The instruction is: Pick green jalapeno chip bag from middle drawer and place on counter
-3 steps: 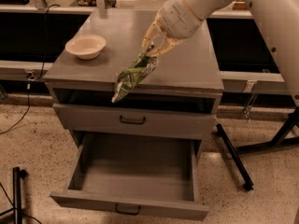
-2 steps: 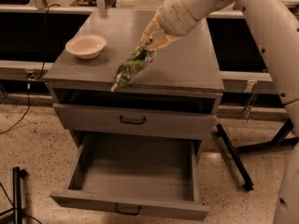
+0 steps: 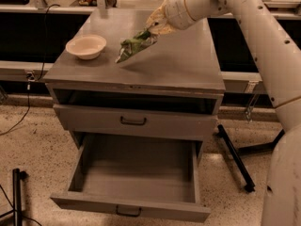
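The green jalapeno chip bag (image 3: 133,47) hangs over the counter (image 3: 174,65), slanting down to the left, with its lower tip just above or touching the surface near the bowl. My gripper (image 3: 150,28) is shut on the bag's upper end, above the middle of the counter. The middle drawer (image 3: 136,178) is the lowest tier. It is pulled out wide and its inside shows nothing in it.
A cream bowl (image 3: 86,46) stands on the counter's left side, close to the bag's lower tip. The grey drawer (image 3: 134,121) above the open one is closed. A black stand leg (image 3: 235,157) lies on the floor to the right, and cables run at the left.
My gripper has carried the bag back, from over the counter's front edge to over its middle.
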Robot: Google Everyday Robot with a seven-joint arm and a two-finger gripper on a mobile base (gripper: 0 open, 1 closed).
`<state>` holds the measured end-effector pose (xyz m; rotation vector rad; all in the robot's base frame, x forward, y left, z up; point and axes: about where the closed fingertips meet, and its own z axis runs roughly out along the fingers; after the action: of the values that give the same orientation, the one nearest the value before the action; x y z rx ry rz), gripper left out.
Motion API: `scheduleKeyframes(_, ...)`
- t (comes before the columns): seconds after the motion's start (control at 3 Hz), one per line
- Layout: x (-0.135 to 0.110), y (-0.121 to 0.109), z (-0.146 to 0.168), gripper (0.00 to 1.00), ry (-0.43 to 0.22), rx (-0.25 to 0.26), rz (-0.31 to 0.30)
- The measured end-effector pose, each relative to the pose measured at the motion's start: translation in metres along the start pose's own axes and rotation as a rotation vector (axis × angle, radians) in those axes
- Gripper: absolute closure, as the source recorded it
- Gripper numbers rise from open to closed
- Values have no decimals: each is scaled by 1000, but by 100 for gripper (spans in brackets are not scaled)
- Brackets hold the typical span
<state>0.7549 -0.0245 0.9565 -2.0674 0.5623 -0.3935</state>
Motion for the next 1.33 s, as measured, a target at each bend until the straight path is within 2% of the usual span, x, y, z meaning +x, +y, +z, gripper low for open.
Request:
scheduleKeyframes(0.33,31,16,7,81,132,3,142)
scheduleKeyframes(0.67,35,18,13,58,152,18,256)
scheduleKeyframes(1.33,33,19,19,13,145,13,253)
